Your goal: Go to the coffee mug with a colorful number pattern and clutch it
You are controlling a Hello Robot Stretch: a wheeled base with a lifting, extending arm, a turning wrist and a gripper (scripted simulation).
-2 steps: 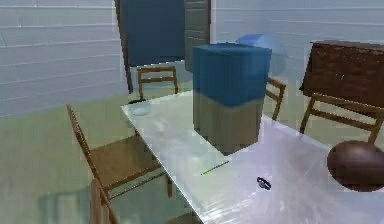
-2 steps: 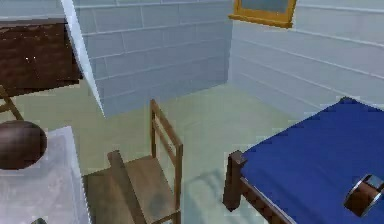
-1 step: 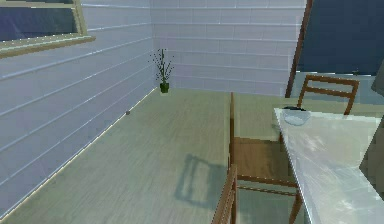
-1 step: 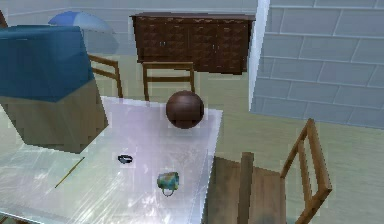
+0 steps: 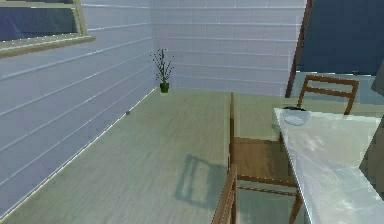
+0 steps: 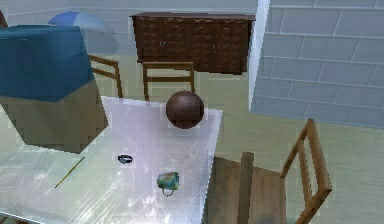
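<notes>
In the arm side view a glossy pale surface (image 6: 120, 125) takes up the lower left; near its front edge, toward the arm side view's middle, lies a small teal object (image 6: 168, 182) with coloured flecks, about the shape of a mug, though too small to name with certainty; it sits on the surface, apart from everything else there. Left of it and a little farther in lies a small dark ring (image 6: 125, 158); farther left a thin yellowish stick (image 6: 70, 172) lies flat at a slant. A brown ball (image 6: 185, 109) rests near the surface's far right edge, well apart from the teal object; a large box (image 6: 45, 85) with a blue top and tan sides stands at the arm side view's left.

A wooden chair (image 6: 285, 185) stands just beside the surface's right edge; two more chairs (image 6: 168, 75) stand at its far side, and behind them a dark wooden sideboard (image 6: 195, 40) stands against the wall.

In the forward view the same surface (image 5: 330, 160) fills the lower right, with a chair (image 5: 262, 158) drawn up beside it and a small dark-rimmed dish (image 5: 293, 113) near its far end; a potted plant (image 5: 163, 72) stands in the far corner; a window (image 5: 40, 25) sits in the wall at the upper left.

The tool's state cannot be told from these views.
</notes>
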